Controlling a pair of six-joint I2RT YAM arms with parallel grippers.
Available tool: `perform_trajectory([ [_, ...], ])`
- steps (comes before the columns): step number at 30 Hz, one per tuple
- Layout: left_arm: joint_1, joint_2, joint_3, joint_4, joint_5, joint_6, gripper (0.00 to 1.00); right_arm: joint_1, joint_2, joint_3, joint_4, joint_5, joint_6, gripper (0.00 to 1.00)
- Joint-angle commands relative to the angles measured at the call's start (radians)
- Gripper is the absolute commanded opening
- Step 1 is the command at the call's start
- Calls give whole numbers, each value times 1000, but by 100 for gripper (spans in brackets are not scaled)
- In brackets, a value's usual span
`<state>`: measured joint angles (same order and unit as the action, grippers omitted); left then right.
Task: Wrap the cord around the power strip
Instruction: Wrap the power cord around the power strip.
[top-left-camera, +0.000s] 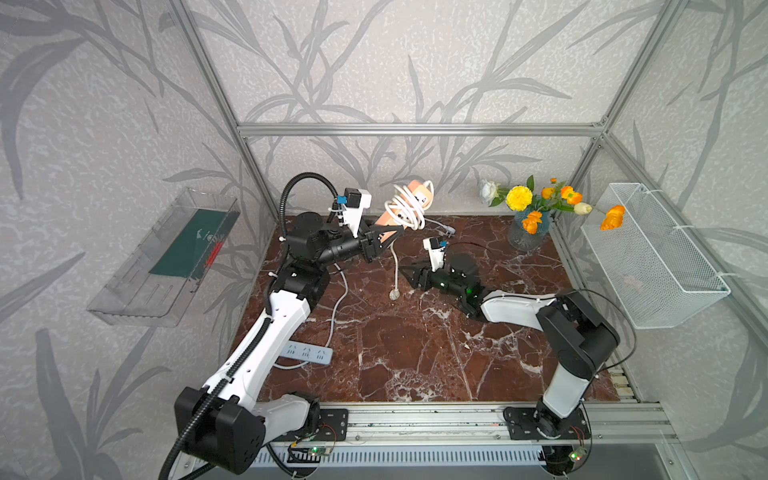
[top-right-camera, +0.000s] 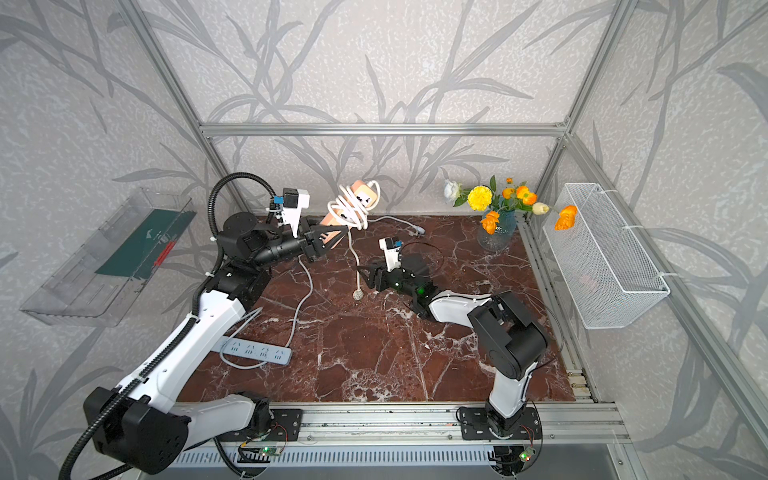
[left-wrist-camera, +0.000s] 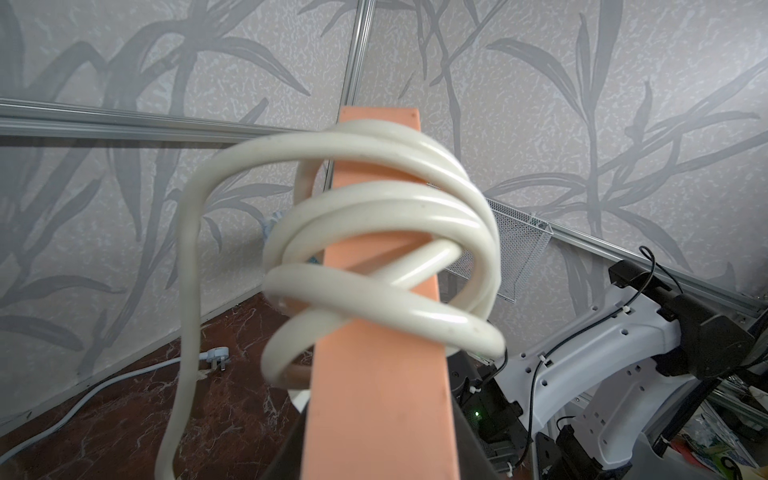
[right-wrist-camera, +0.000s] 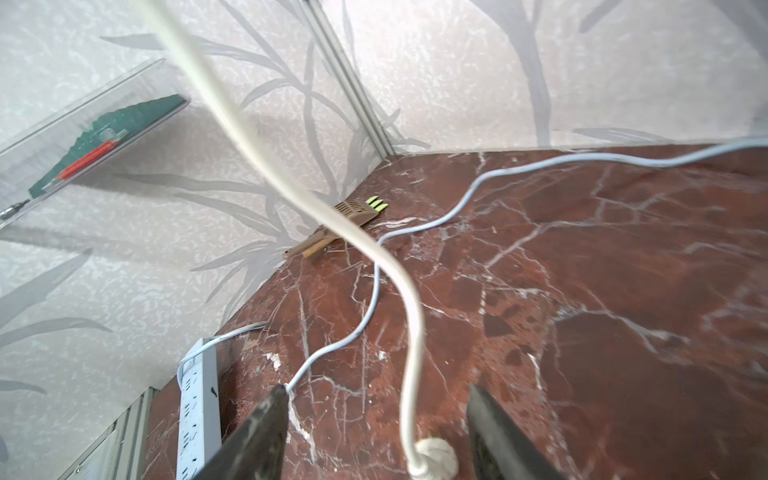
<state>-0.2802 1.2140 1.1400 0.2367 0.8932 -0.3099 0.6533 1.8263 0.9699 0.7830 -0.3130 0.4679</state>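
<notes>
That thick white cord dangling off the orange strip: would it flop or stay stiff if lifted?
Probably semi-stiff: the white cord holds loose loops standing off the orange power strip, so coils may spring open. It hangs down in a gentle curve, so it should bend easily. The plug would likely drag.

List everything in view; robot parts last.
table: 1, red-brown marble, underneath
peach power strip: 1, peach, held aloft
white cord: 1, white, coiled round it, tail reaching table
grey power strip: 1, blue-grey, flat, front left
grey cord: 1, grey, trailing across table
vase: 1, blue glass, back right
flowers: several, yellow, orange, white, in vase
basket: 1, white wire, right wall
shelf: 1, clear, left wall
left gripper: 1, black, shut on peach power strip
right gripper: 1, black, open, just short of cord's end
</notes>
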Motion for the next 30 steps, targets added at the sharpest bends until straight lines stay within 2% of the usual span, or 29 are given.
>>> perform_trajectory([
  [1,0,-16,50,58,-14,12,0,-6,101,108,42,45,-3,67],
  [4,0,-15,52,53,-15,10,0,-4,186,232,-2,55,-9,67],
  [8,0,-10,56,51,-19,12,0,-5,246,327,-113,186,-57,66],
  [13,0,-3,56,58,-17,11,0,-5,322,434,-157,157,-100,62],
  [16,2,8,61,59,-31,3,0,-3,373,483,-154,140,-93,41],
  [17,6,14,69,49,-44,4,0,0,372,482,-154,137,-92,30],
  [20,36,40,87,17,-118,-7,0,32,323,418,-182,143,-151,9],
  [22,73,70,95,18,-173,-30,0,64,264,348,-217,155,-205,2],
  [27,164,135,142,-149,-319,110,0,128,38,105,-298,203,-352,0],
  [30,230,183,168,-206,-407,129,0,172,-99,16,-433,219,-495,0],
])
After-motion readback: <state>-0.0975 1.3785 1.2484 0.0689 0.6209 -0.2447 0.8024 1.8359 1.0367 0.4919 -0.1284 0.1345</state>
